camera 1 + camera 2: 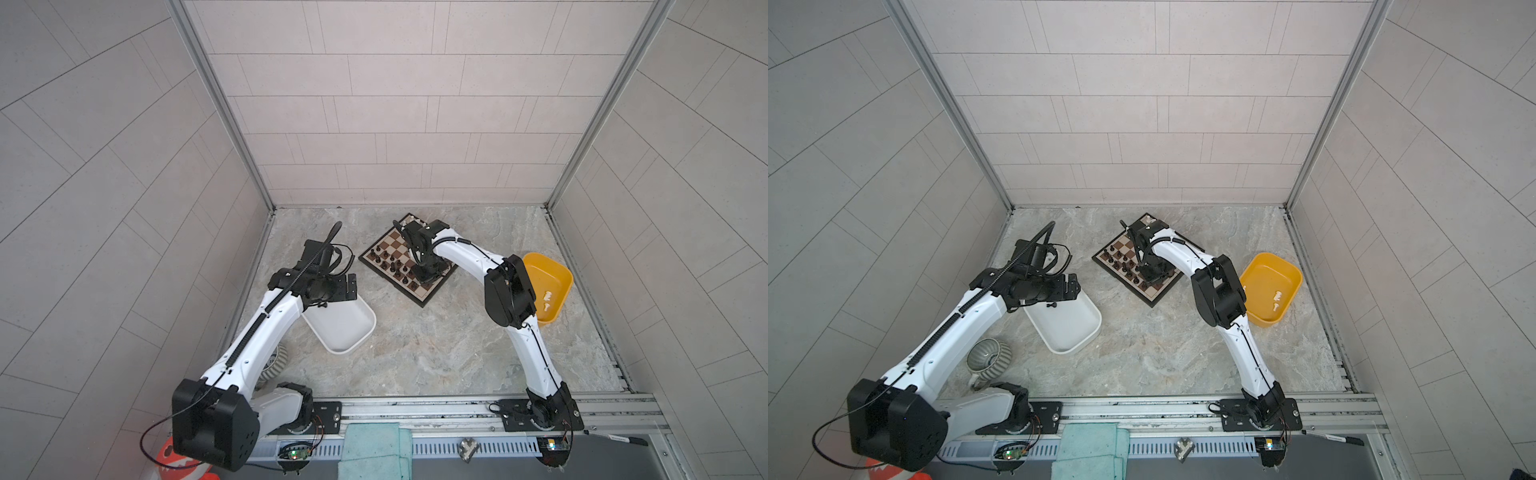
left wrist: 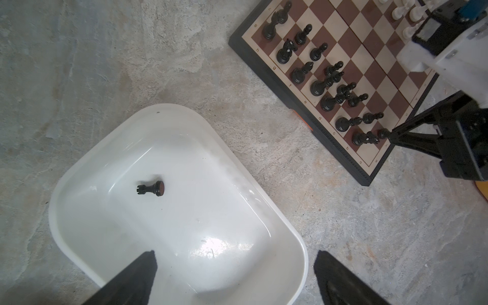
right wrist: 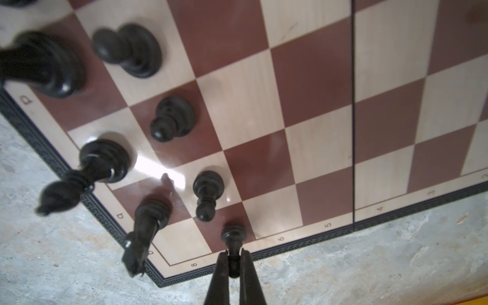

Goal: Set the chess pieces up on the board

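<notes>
The board (image 1: 424, 296) lies turned diagonally at the back middle of the table, seen in both top views (image 1: 1152, 296). Several black chess pieces (image 2: 317, 87) stand in two rows along its left side, and white ones (image 2: 398, 12) on the far side. My right gripper (image 3: 233, 257) is shut on a black pawn (image 3: 233, 235) that stands upright on an edge square near the board's corner. My left gripper (image 2: 236, 254) hangs open above the white tub (image 2: 301, 243). A black rook (image 2: 151, 188) lies on its side in that tub.
A yellow tub (image 1: 552, 278) at the right holds two white pieces (image 1: 547, 301), partly behind my right arm. A grey ribbed cup (image 1: 988, 359) sits by the left arm's base. A teal cloth (image 1: 374, 449) and a metal rail line the front edge.
</notes>
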